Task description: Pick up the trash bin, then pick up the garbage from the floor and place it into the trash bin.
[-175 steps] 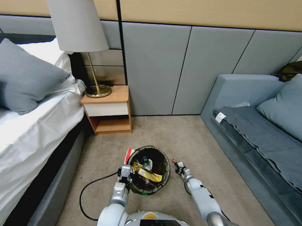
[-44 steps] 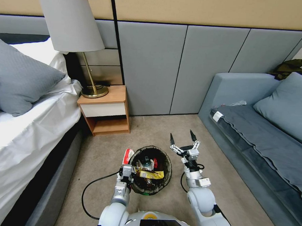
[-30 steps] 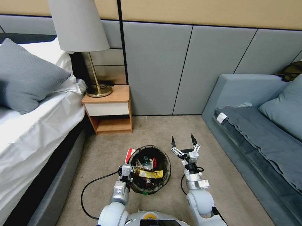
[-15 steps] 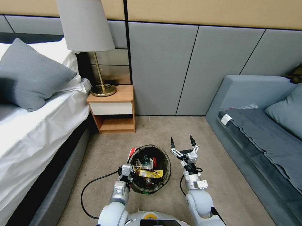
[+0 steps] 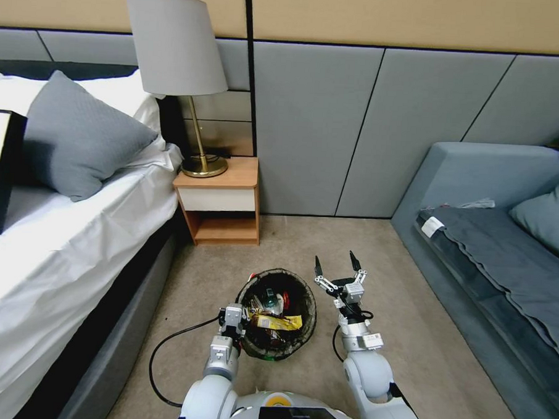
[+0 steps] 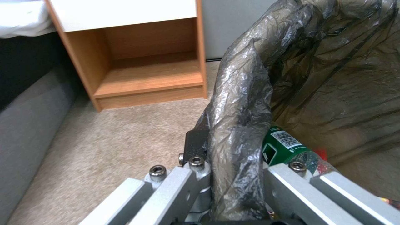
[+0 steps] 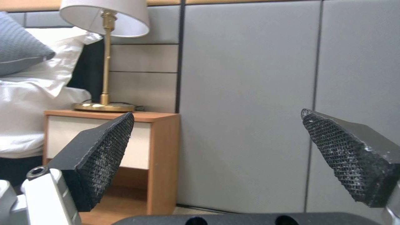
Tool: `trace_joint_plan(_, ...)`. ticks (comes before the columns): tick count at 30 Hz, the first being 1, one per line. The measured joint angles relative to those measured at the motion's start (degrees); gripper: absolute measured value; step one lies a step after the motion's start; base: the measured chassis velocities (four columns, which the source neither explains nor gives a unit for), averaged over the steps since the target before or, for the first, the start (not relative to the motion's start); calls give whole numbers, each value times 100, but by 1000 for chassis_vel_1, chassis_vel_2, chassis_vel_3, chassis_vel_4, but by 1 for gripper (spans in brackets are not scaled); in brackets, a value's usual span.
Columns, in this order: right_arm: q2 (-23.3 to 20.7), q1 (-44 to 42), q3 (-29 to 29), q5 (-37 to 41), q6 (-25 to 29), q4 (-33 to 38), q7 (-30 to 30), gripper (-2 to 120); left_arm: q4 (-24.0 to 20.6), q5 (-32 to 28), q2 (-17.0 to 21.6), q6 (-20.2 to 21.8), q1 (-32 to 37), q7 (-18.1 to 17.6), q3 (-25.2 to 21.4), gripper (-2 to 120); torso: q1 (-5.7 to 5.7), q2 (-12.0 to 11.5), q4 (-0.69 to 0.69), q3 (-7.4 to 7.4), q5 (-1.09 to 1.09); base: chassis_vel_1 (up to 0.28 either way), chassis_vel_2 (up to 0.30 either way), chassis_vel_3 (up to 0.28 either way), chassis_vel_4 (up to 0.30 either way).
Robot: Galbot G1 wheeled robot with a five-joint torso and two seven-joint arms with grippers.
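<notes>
The left gripper (image 5: 240, 322) is clamped on the rim of the small round plastic trash bin w/ a black bag liner (image 5: 278, 277), one finger inside and one outside, as the left wrist view shows (image 6: 233, 175). The right gripper (image 5: 337, 266) is up in the air just beside the bin's right side, its two black fingers spread wide, holding nothing, pointing at the grey wall panels (image 5: 320, 125). The bin sits low between the two arms, so it lies to the left of the right gripper and a bit nearer the robot. The bin's mouth is round and faces up, no long side to line up w/. Inside it lies garbage: a yellow snack wrapper (image 5: 279, 322), a small dark green bottle (image 6: 280, 144), some red and white bits. The tan carpet floor (image 5: 303, 241) near the wooden bedside table (image 5: 221, 198) still has a red and white piece of litter, just behind the bin's rim, so the job isn't done yet.
</notes>
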Motion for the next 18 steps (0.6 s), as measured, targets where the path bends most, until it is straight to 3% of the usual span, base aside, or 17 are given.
trace_joint_plan(18, 37, -31, -4, -1, 14, -20, -4, 100, -33, 10, 8, -9, 13, -2, 16, 1, 0, 0, 0, 0, 0, 55, 55, 57, 55)
